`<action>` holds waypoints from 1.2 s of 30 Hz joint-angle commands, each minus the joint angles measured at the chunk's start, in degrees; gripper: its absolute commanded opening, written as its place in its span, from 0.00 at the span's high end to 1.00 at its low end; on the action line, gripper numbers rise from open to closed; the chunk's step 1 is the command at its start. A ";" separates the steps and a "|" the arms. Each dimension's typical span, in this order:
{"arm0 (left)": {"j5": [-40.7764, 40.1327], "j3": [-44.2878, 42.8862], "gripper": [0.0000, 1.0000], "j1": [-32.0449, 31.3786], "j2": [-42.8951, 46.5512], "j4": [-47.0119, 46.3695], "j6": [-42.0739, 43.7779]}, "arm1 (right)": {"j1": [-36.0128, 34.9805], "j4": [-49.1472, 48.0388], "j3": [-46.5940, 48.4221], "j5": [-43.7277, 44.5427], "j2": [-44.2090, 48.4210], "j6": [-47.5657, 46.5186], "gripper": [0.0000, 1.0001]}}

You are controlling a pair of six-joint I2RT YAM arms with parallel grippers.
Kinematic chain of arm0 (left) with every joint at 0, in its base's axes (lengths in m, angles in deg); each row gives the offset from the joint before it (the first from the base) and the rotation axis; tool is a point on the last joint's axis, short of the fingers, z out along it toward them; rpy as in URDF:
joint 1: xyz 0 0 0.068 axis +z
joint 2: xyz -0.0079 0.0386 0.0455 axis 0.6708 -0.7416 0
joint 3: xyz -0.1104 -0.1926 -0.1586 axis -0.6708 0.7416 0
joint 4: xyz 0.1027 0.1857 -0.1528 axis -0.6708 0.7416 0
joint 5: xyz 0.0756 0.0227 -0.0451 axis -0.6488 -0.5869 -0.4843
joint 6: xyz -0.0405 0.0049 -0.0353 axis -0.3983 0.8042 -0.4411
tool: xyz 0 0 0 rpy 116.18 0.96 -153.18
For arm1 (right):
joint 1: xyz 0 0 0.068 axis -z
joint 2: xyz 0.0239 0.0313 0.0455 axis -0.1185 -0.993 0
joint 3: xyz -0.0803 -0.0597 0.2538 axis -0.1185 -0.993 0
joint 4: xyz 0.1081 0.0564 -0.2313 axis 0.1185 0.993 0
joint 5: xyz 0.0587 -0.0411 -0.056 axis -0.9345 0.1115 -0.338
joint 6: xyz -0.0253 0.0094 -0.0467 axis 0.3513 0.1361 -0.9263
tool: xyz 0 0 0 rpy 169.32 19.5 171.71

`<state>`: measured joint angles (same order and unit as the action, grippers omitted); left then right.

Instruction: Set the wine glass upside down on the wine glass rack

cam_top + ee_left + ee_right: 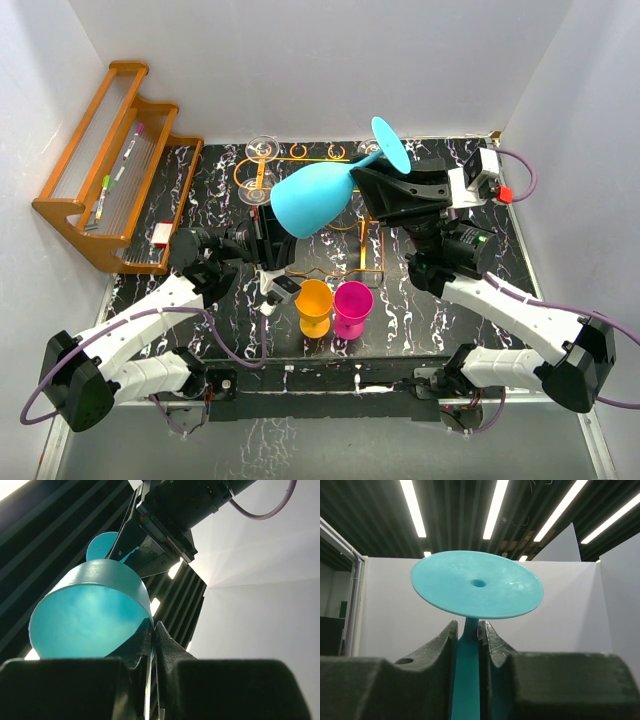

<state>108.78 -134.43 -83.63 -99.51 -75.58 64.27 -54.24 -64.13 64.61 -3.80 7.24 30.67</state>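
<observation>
wine glass overlaps rack; two cups near.

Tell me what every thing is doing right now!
wine glass, in the air, tipped sideways.
right end effector, shut on its stem.
left end effector, shut on its rim.
orange cup, upright on the table.
pink cup, upright beside it.
wine glass rack, on the table, not holding this glass yet.
</observation>
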 commanded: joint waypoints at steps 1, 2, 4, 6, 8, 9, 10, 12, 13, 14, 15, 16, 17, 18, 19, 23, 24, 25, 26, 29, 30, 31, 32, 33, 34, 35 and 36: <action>1.22 0.24 1.00 -0.43 0.15 -2.05 0.66 | 0.50 -1.43 1.87 -2.89 -0.29 1.14 0.89; 1.17 0.30 1.00 -0.42 0.09 -2.02 0.66 | 0.55 -1.52 1.73 -2.90 -0.40 1.31 0.92; 1.13 0.26 1.00 -0.48 -0.03 -1.95 0.72 | 0.61 -1.89 1.56 -3.09 -0.48 1.39 0.92; 1.04 0.21 1.00 -0.51 -0.20 -1.84 0.74 | 0.60 -1.81 1.51 -3.57 -0.59 1.48 0.92; 0.95 0.19 1.00 -0.47 -0.39 -1.75 0.74 | 0.59 -1.96 1.35 -3.62 -0.69 1.65 0.92; 0.91 0.15 1.00 -0.51 -0.42 -1.62 0.78 | 0.59 -2.17 1.11 -3.48 -0.60 1.61 0.92; 0.75 0.06 1.00 -0.56 -0.46 -1.31 0.94 | 0.72 -2.54 0.76 -2.98 -0.43 1.46 0.92; 0.37 0.22 0.98 -0.52 -0.19 -0.75 0.85 | 1.17 -2.30 0.17 -1.83 1.12 -0.37 0.92; 0.00 0.31 0.91 -0.66 0.05 -0.14 0.87 | 1.70 -0.17 0.30 -1.09 2.62 -1.84 0.92; -0.50 0.26 0.84 -0.64 0.33 0.67 1.04 | 2.38 2.94 0.69 -0.50 4.34 -3.74 0.92; -1.03 0.17 0.76 -0.64 0.68 1.01 0.85 | 2.81 6.28 1.38 -0.24 6.05 -5.84 0.92; -1.55 0.22 0.68 -0.63 0.94 1.06 0.35 | 3.01 9.40 1.99 0.01 7.80 -8.16 0.92; -1.71 0.10 0.62 -0.64 1.11 1.15 0.12 | 3.06 12.18 2.29 0.59 9.59 -11.01 0.92; -1.62 0.13 0.57 -0.69 1.39 1.11 -0.14 | 3.12 14.16 2.27 0.94 11.57 -12.93 0.92; -1.42 0.40 0.51 -0.69 1.68 1.01 -0.28 | 3.14 16.12 2.44 1.30 13.41 -14.83 0.92; -0.77 2.81 0.36 -0.69 3.71 0.97 -0.39 | 3.07 27.82 3.48 2.99 19.99 -20.24 0.92; -1.04 3.49 0.35 -0.70 4.17 1.59 0.26 | 3.12 30.33 3.55 3.51 21.49 -21.10 0.92; -1.62 4.06 0.33 -0.70 4.61 2.17 1.00 | 3.09 33.84 3.94 3.99 22.87 -22.03 0.92; -2.30 4.72 0.32 -0.69 4.84 2.35 1.95 | 3.14 38.19 4.56 4.36 24.14 -23.18 0.92; -6.48 5.09 0.31 -0.69 5.21 4.27 4.77 | 3.07 52.13 6.42 6.05 26.43 -25.62 0.92; -8.48 4.71 0.30 -0.68 5.27 4.70 4.50 | 3.09 55.63 5.85 6.75 27.19 -26.17 0.92; -10.55 4.22 0.30 -0.69 5.27 4.70 3.72 | 3.12 58.37 4.91 7.26 27.96 -26.32 0.92; -12.85 3.56 0.29 -0.69 5.20 4.61 3.02 | 3.14 60.85 3.90 7.21 28.50 -26.67 0.92; -14.95 2.87 0.29 -0.69 5.15 3.93 1.77 | 3.14 63.31 3.06 7.04 28.84 -26.64 0.92; -16.91 1.95 0.28 -0.69 5.01 2.83 -0.09 | 3.14 65.61 2.37 6.78 28.79 -26.38 0.92; -18.68 1.09 0.26 -0.75 4.94 2.24 -1.52 | 3.08 67.80 1.74 6.22 28.50 -26.13 0.92; -20.51 -0.04 0.26 -0.87 5.00 2.58 -1.97 | 3.11 69.54 1.18 5.57 28.07 -25.72 0.92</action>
<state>97.83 -129.76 -84.00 -95.64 -70.82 65.84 -51.25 -11.71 68.50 1.53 36.88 6.11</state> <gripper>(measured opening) 0.725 0.147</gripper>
